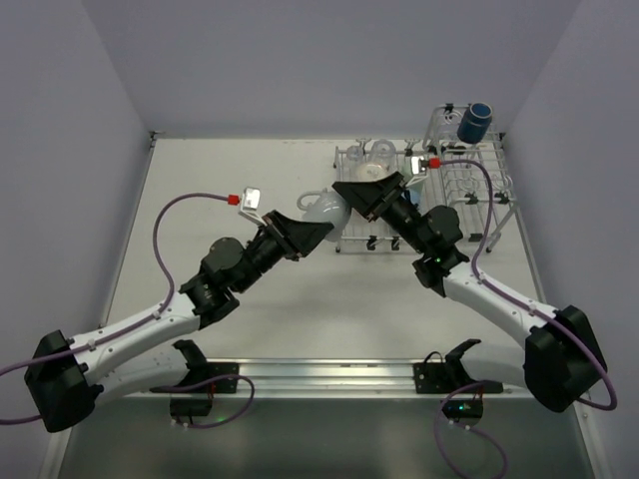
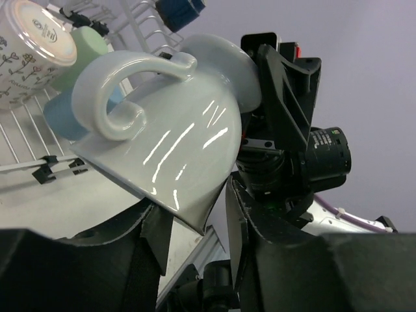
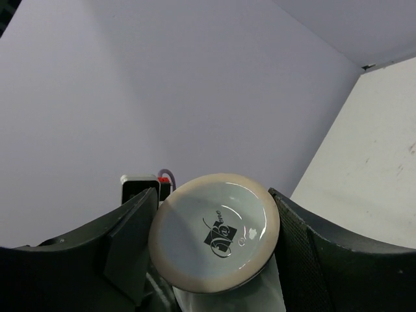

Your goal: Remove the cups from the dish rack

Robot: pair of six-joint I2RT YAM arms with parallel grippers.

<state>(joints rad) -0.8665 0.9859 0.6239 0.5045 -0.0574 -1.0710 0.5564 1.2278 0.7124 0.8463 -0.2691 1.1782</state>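
A whitish mug hangs in the air just left of the silver wire dish rack. My right gripper is shut on its base; the right wrist view shows the printed base between both fingers. My left gripper is closing on the mug, whose rim edge dips between its jaws. A floral cup, a pale green tumbler and a light blue tumbler lie on the rack. A dark navy mug sits in the raised basket. Clear glasses stand at the rack's far left.
The rack takes up the far right of the pale table. Purple walls close in the left, back and right sides. Both arms cross the middle, with a metal rail along the near edge.
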